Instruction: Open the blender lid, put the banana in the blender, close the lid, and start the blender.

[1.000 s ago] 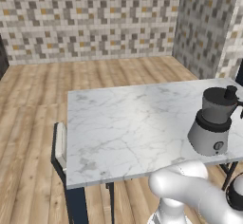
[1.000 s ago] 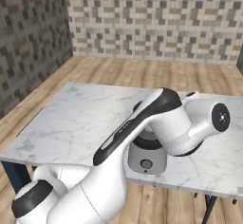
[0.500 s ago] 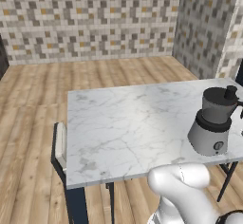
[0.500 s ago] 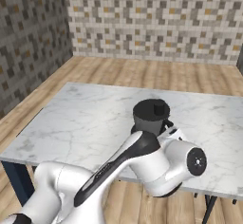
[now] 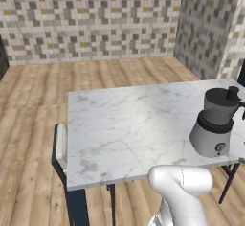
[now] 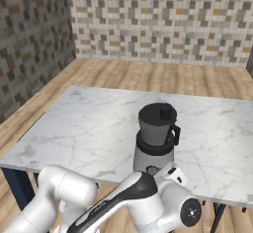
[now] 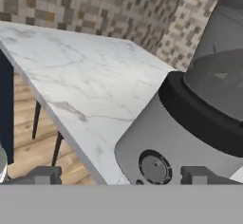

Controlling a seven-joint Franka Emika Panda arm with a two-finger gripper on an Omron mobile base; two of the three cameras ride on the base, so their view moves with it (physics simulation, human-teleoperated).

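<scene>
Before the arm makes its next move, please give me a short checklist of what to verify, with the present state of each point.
1. Blender lid sits on the jar, not yet opened: ok as a starting state.
2. Blender stands upright on the marble table, near its front edge: ok.
3. Gripper is open, its fingertips apart and holding nothing: ok.
4. Gripper height for taking the lid: not ok; the hand view looks at the front knob of the base, well below the lid.
5. Where the banana lies: cannot tell.
6. Whether the jar is empty: cannot tell; it is dark.
</scene>
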